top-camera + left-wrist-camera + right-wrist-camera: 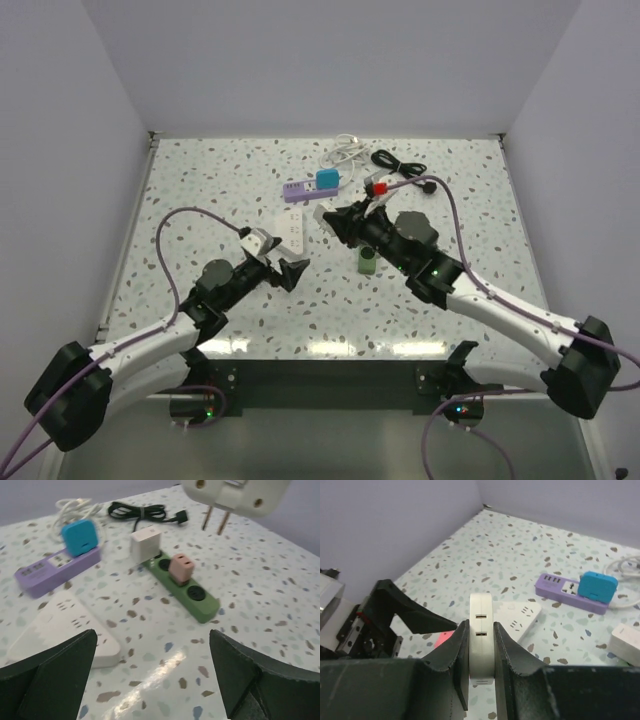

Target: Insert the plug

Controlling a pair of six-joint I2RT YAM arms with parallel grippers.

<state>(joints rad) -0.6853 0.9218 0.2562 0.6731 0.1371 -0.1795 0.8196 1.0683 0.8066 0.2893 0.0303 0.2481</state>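
My right gripper (333, 219) is shut on a flat white plug adapter (481, 645) and holds it edge-up above the table. The adapter's two bare prongs (216, 519) show at the top of the left wrist view, pointing down, above and beyond the green power strip (186, 586). That strip carries a white cube plug (145, 543) and a pink plug (180, 568); only its end (367, 261) shows in the top view, under my right arm. My left gripper (284, 268) is open and empty, well above the table (152, 647) beside the white power strip (60, 625).
A purple power strip (298, 188) with a blue plug (328, 179) lies at the back. A white cable (346, 149) and a black cable (399, 164) lie behind it. White walls enclose the table.
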